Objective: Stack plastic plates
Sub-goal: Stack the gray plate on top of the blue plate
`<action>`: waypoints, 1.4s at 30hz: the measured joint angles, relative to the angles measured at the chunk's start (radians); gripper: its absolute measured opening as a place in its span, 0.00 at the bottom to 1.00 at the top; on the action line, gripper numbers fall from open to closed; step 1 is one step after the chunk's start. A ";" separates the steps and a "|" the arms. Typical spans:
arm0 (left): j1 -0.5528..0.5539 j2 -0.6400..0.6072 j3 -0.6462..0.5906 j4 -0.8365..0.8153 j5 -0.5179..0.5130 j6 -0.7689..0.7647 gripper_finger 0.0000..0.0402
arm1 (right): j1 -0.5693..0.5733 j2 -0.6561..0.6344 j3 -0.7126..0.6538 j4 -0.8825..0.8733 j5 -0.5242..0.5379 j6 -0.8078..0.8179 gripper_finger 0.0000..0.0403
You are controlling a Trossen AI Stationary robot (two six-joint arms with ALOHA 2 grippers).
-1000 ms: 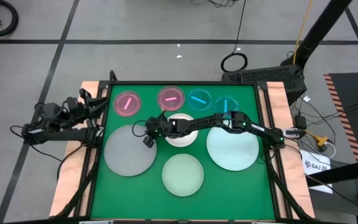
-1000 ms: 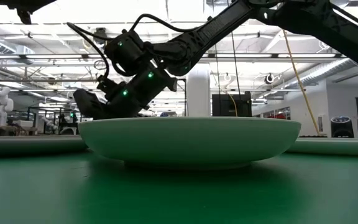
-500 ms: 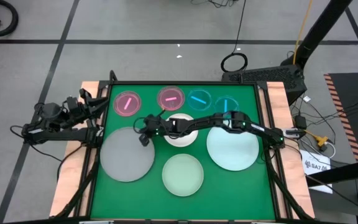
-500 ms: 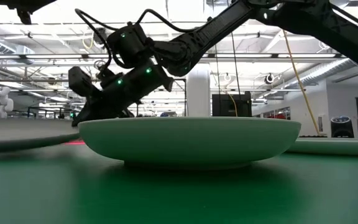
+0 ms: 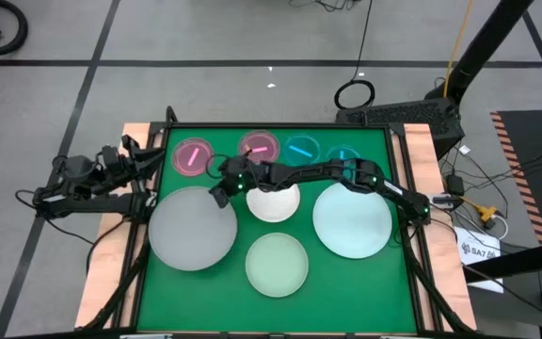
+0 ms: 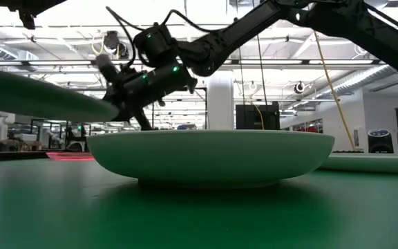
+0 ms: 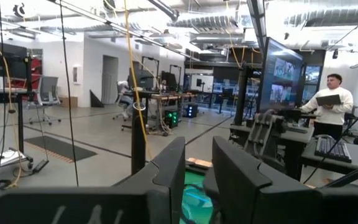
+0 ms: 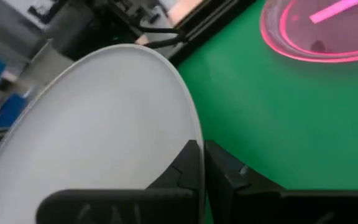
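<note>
The large grey plate (image 5: 193,229) is at the mat's left, raised and tilted in the low view (image 6: 40,97), with my right gripper (image 5: 219,195) shut on its rim. The white plate (image 5: 273,201), pale green plate (image 5: 277,264) and pale mint plate (image 5: 352,222) lie flat on the green mat. Two pink plates (image 5: 193,156) (image 5: 258,147) and two blue plates (image 5: 301,149) (image 5: 346,158) sit in a row at the far edge. My left gripper (image 7: 197,171) waits open beyond the table's left edge, with nothing between its fingers. My right gripper pinches the grey plate's rim (image 8: 194,134) between its two fingers (image 8: 182,168), on the plate's far right side. The fingers reach in from the table's right, slanting slightly down. The plate sticks out beyond the fingers, tilted, and the part seen in the low view is clear of the mat.
The green mat (image 5: 224,282) has bare room along its near left. The pale green plate fills the foreground of the low view (image 6: 209,155). A black frame and wooden boards border the mat (image 5: 412,151). A person stands far off in the room (image 7: 331,102).
My right gripper has shut on the grey plate's rim, then risen and drawn a little toward the far edge while rolling. The plate lay flat; first its gripped side came up, and now it hangs tilted above the mat, shifted slightly left.
</note>
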 joint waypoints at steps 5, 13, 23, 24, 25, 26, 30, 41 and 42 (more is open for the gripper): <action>0.000 0.000 0.000 -0.010 0.002 -0.027 0.22 | -0.030 -0.111 0.000 -0.205 -0.068 -0.114 0.01; 0.000 0.000 0.000 -0.031 0.006 -0.069 0.22 | -0.042 -0.322 0.001 -0.620 -0.013 -0.310 0.01; 0.000 0.000 0.000 -0.064 0.009 -0.129 0.22 | -0.031 -0.478 0.000 -1.035 0.113 -0.397 0.01; 0.000 0.000 0.000 -0.069 0.009 -0.132 0.22 | -0.028 -0.494 -0.004 -1.046 0.116 -0.404 0.01; 0.000 0.000 0.000 -0.072 0.009 -0.139 0.22 | -0.025 -0.511 -0.020 -1.049 0.116 -0.411 0.01; 0.000 0.000 0.000 -0.077 0.009 -0.149 0.22 | -0.023 -0.530 -0.042 -1.050 0.113 -0.416 0.01; 0.000 0.000 0.000 -0.102 0.009 -0.183 0.22 | -0.024 -0.647 -0.212 -1.020 0.119 -0.427 0.01; 0.000 0.000 0.000 -0.153 0.009 -0.249 0.22 | -0.052 -1.168 -0.964 -0.512 0.119 -0.367 0.01; 0.000 0.000 0.000 -0.153 0.009 -0.257 0.22 | -0.057 -1.213 -1.022 -0.481 0.119 -0.356 0.01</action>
